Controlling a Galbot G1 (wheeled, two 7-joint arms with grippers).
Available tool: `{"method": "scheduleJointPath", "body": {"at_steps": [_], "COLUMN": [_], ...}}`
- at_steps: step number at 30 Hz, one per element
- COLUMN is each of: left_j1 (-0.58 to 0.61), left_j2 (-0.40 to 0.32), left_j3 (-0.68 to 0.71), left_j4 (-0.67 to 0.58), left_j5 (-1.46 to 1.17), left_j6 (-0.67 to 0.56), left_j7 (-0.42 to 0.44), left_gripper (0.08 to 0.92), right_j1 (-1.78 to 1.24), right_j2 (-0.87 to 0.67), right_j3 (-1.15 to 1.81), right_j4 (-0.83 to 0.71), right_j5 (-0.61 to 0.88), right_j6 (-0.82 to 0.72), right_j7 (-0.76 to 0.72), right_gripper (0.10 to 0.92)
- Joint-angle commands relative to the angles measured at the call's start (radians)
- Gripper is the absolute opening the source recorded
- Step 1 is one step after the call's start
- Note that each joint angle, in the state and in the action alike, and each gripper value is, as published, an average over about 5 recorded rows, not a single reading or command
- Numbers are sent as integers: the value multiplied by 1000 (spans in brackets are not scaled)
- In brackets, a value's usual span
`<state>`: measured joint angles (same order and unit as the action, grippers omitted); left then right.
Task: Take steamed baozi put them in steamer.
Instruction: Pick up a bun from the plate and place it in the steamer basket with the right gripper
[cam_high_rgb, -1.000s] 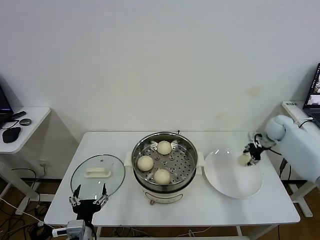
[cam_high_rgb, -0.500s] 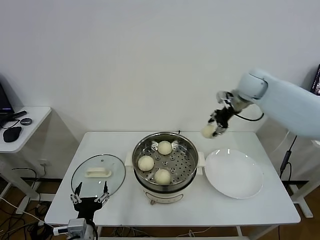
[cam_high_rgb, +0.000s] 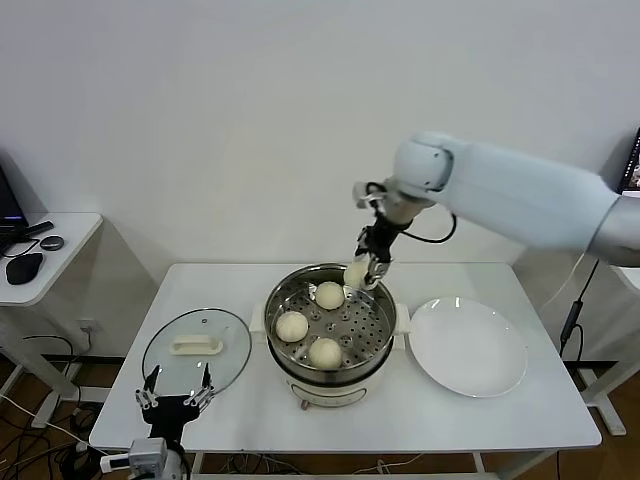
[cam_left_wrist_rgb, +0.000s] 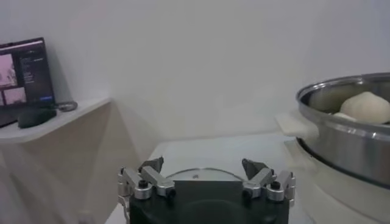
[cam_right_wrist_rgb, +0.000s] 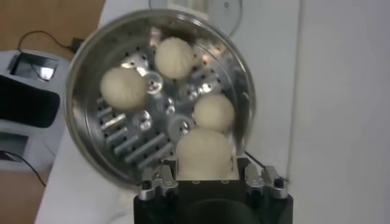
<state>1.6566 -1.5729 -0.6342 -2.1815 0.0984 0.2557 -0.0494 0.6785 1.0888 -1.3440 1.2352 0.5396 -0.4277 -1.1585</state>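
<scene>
The steamer (cam_high_rgb: 330, 372) (cam_right_wrist_rgb: 82, 122) stands mid-table, a shiny steel pot with a perforated tray. Three cream-white baozi lie on the tray: one at the back (cam_high_rgb: 329, 295), one at the left (cam_high_rgb: 291, 326), one at the front (cam_high_rgb: 324, 352). My right gripper (cam_high_rgb: 361, 273) (cam_right_wrist_rgb: 205, 170) hangs over the pot's back right rim, shut on a fourth baozi (cam_high_rgb: 356, 274) (cam_right_wrist_rgb: 204, 152). The right wrist view looks down on the tray with the three buns (cam_right_wrist_rgb: 124, 87) below the held one. My left gripper (cam_high_rgb: 178, 392) (cam_left_wrist_rgb: 206, 170) is parked open at the table's front left, holding nothing.
A glass lid (cam_high_rgb: 195, 351) with a white handle lies left of the pot. A white plate (cam_high_rgb: 467, 347) sits right of the pot. A side table (cam_high_rgb: 40, 255) with small dark items stands at far left. The steamer's rim (cam_left_wrist_rgb: 344, 91) shows in the left wrist view.
My right arm lifted the baozi off the white plate, swung it up and leftward, and now holds it above the steamer's back right rim. The left arm stayed parked.
</scene>
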Motion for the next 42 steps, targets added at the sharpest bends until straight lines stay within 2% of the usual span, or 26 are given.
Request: {"method": "scheduleJointPath", "body": {"at_steps": [1, 15, 32, 35, 42], "left_j1": [-7, -14, -18, -18, -17], "left_j2": [5, -4, -19, -22, -25], "left_j3": [-6, 0, 10, 9, 13], "left_j4": [2, 2, 5, 5, 9], "left_j5": [-6, -6, -5, -5, -3], "left_j6": [2, 2, 1, 1, 0], "left_j7": [0, 1, 1, 1, 1], "left_gripper": [823, 823, 823, 823, 823], "right_j1": [-39, -99, -153, -146, -113], "right_j2": [81, 51, 52, 43, -36], "right_j3": [-90, -73, -33, -33, -11], "right_j4": [17, 5, -7, 3, 58], "right_j5": [46, -72, -84, -81, -78], "right_j6": [-75, -74, -78, -81, -84], "right_j7": [40, 58, 112, 116, 117], "right_gripper": [568, 568, 584, 612, 790]}}
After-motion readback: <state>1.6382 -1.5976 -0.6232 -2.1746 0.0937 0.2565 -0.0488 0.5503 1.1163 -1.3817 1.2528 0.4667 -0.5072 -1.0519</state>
